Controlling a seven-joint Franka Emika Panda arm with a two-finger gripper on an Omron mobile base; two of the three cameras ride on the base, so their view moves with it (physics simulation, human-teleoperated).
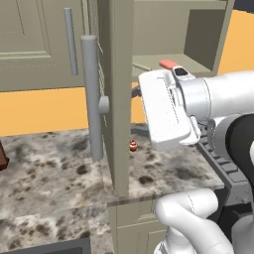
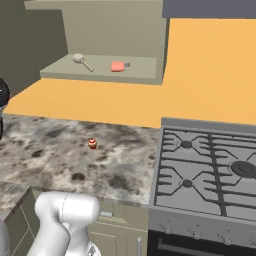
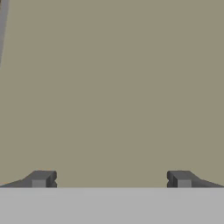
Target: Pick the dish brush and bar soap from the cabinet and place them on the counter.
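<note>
The arm (image 1: pixel 213 99) is glossy white with rounded, thick segments and dark grey joints between them. Its hand is a white boxy block with a small dark patch. The fingers (image 3: pixel 41 178) are small, dark grey and square-tipped.

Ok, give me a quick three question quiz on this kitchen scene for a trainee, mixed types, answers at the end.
1. True or false: the bar soap lies on the counter.
2. Multiple choice: where is the dish brush? A) on the stove B) on the cabinet shelf, beside the soap C) between the jaws
3. Fill in: in the hand view the gripper has its jaws ____ with nothing between them.

Key: 1 false, it is on the cabinet shelf. 2 B. 3 open.
</note>
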